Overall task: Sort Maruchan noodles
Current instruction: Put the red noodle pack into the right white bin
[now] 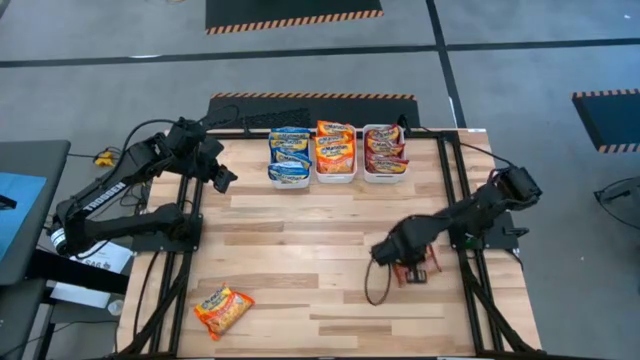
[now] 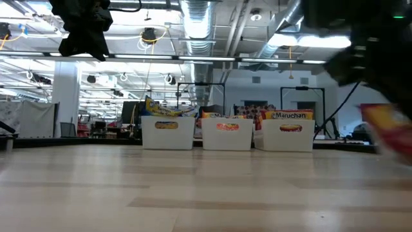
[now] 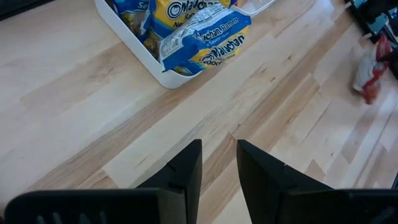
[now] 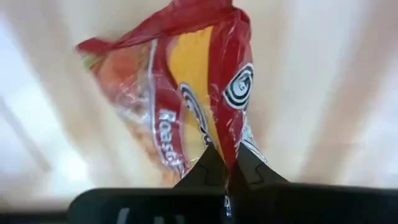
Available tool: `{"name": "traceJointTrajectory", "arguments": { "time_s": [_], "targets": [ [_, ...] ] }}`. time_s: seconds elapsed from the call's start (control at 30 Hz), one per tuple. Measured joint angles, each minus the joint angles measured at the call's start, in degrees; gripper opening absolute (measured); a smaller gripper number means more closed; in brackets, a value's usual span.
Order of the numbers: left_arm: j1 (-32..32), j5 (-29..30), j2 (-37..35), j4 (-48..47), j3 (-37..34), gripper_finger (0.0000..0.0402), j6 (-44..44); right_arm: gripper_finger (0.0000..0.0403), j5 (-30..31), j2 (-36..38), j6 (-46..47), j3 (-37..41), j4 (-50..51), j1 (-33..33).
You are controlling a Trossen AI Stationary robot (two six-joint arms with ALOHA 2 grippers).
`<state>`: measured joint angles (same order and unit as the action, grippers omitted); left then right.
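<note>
The right gripper [image 4: 227,171] is clenched on the edge of a dark red noodle packet [image 4: 180,93], pinching the wrapper between its two fingers above the wooden table [image 1: 330,230], on the right side near the front. From above, that arm reaches in bent from the right edge, with the packet mostly hidden under the wrist. The left gripper [image 3: 219,168] hangs over the table's back left, its fingers a little apart and holding nothing, pointed toward the blue packets [image 3: 202,34].

Three white trays [image 1: 336,177] sit side by side at the back: blue, orange and dark red packets. One orange packet [image 1: 223,309] lies alone at the front left. The low view adds a hall with pipes and ceiling lights behind the trays.
</note>
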<state>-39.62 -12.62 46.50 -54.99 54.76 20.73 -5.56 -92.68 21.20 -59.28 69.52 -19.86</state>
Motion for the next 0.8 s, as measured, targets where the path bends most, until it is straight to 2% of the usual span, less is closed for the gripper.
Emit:
{"name": "traceJointTrajectory", "arguments": {
  "time_s": [0.23, 0.5, 0.67, 0.8],
  "targets": [
    [0.0, 0.0, 0.0, 0.0, 0.0, 0.0087, -0.4, 0.0008, 11.8, 0.0, -6.4, -10.6, 4.0, 11.6],
    [0.0, 0.3, 0.0, 0.0, 0.0, 0.0087, -1.1, 0.0008, 20.1, 0.0, -15.6, -24.5, 6.1, 25.6],
    [0.0, 4.1, 0.0, 1.4, 0.0, 0.0087, -1.2, 0.0009, 26.5, 0.1, -20.2, -33.9, 6.7, 35.3],
    [0.0, 6.9, 0.0, 4.6, 0.0, 0.0087, -1.3, 0.0009, 27.4, 0.2, -20.2, -38.7, 4.1, 43.9]
  ]
}}
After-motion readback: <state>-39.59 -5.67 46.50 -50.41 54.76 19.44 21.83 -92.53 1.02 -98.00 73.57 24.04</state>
